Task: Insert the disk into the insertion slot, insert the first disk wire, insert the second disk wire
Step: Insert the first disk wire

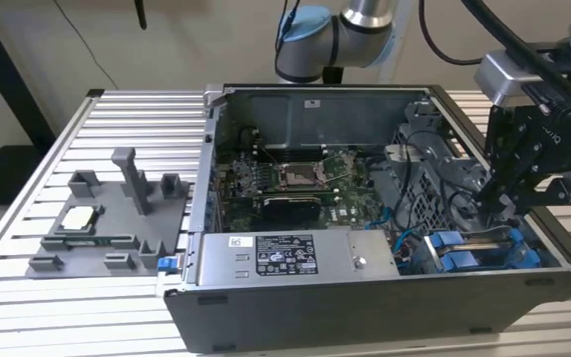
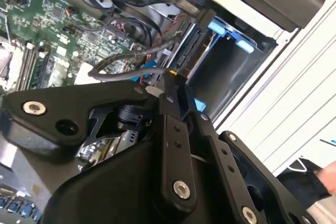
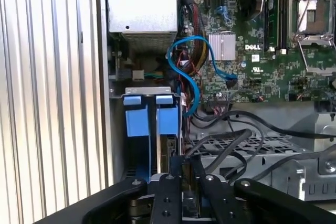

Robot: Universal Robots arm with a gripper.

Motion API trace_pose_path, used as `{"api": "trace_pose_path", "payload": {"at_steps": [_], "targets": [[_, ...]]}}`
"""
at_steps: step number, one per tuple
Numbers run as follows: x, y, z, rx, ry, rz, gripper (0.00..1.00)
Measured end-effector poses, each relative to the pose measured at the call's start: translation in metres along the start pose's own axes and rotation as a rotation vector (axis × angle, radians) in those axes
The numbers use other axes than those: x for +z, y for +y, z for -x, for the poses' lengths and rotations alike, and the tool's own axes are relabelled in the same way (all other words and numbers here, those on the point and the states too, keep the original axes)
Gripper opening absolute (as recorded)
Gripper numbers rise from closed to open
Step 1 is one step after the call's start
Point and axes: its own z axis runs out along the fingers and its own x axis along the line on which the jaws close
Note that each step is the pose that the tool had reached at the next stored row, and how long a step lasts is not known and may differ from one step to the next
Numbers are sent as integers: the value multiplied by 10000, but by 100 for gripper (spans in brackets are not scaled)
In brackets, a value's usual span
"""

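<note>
gripper (image 1: pixel 491 217) | exterior view's right, in case (image 1: pixel 365 301) near corner | above seated disk (image 3: pixel 167 123) | fingers (image 3: pixel 169 184) narrow, pinching wire (image 2: pixel 131 71) end

Close in on the drive bay (image 3: pixel 149 91), gripper (image 3: pixel 185 165) near two blue carriers (image 3: pixel 168 120) seated side by side. Black cables (image 3: pixel 236 136) bunched beside the gripper. Blue cable (image 3: pixel 195 85) looping onto the green motherboard (image 3: pixel 252 51), ribbed table (image 3: pixel 47 103) beyond the case wall (image 3: pixel 103 77).

We record the computer case (image 1: pixel 365 312) on the table (image 1: pixel 117 111), fixture tray (image 1: pixel 107 223) beside it at the exterior view's left. Inside we find the motherboard (image 1: pixel 296 182) mid-case, power-supply box (image 1: pixel 285 256) before it, disk (image 1: pixel 484 249) at the exterior view's right, gripper (image 1: pixel 492 216) just above.
</note>
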Motion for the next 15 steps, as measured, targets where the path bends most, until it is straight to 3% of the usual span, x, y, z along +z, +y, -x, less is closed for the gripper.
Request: {"api": "trace_pose_path", "payload": {"at_steps": [6, 15], "targets": [[96, -23, 43, -34, 154, -33, 19], [207, -74, 58, -112, 367, -156, 19]]}}
